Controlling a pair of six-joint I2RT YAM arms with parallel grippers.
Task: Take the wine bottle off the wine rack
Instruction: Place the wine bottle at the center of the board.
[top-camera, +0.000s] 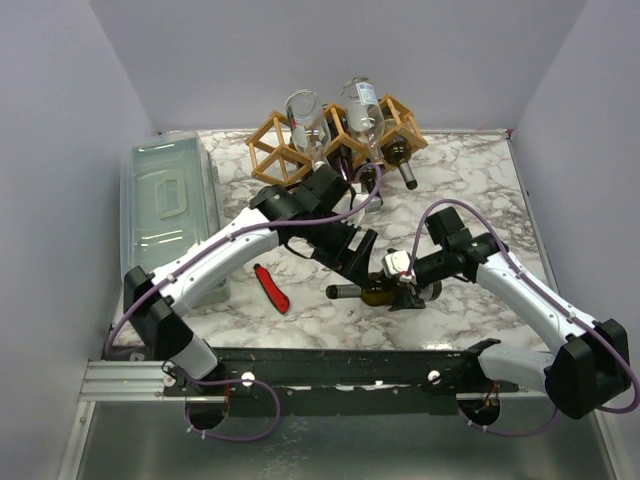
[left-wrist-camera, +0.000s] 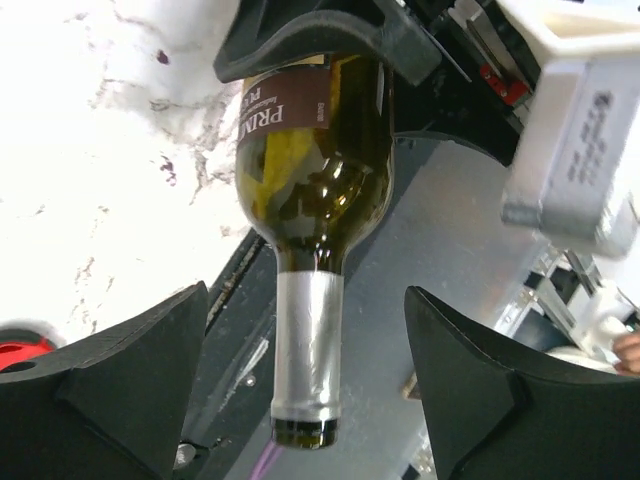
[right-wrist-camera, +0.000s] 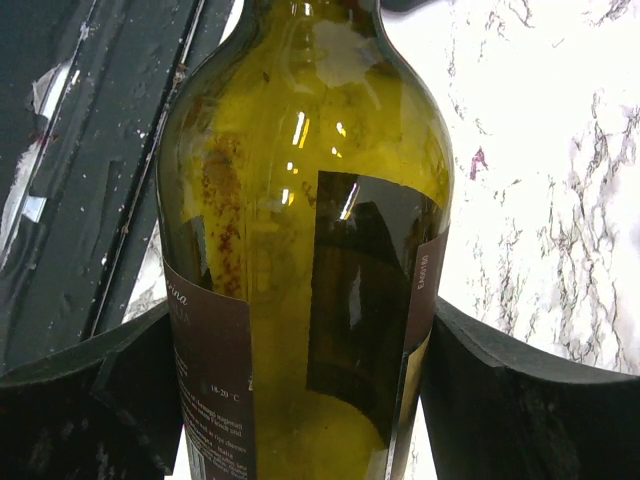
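A dark green wine bottle (top-camera: 375, 292) with a brown label is held level, low over the front of the marble table, its silver-foiled neck (left-wrist-camera: 308, 350) pointing left. My right gripper (top-camera: 405, 285) is shut on the bottle's body (right-wrist-camera: 300, 250), one black finger (right-wrist-camera: 90, 400) pressing each side. My left gripper (top-camera: 352, 262) is open with its fingers (left-wrist-camera: 130, 385) above the bottle near its shoulder. The tan wooden lattice wine rack (top-camera: 275, 150) stands at the back of the table.
The rack still holds two clear glass bottles (top-camera: 305, 115) and several dark bottles (top-camera: 398, 158). A clear lidded plastic bin (top-camera: 170, 200) stands at the left. A red tool (top-camera: 271, 288) lies left of the bottle's neck. A black metal rail (top-camera: 330, 365) runs along the front edge.
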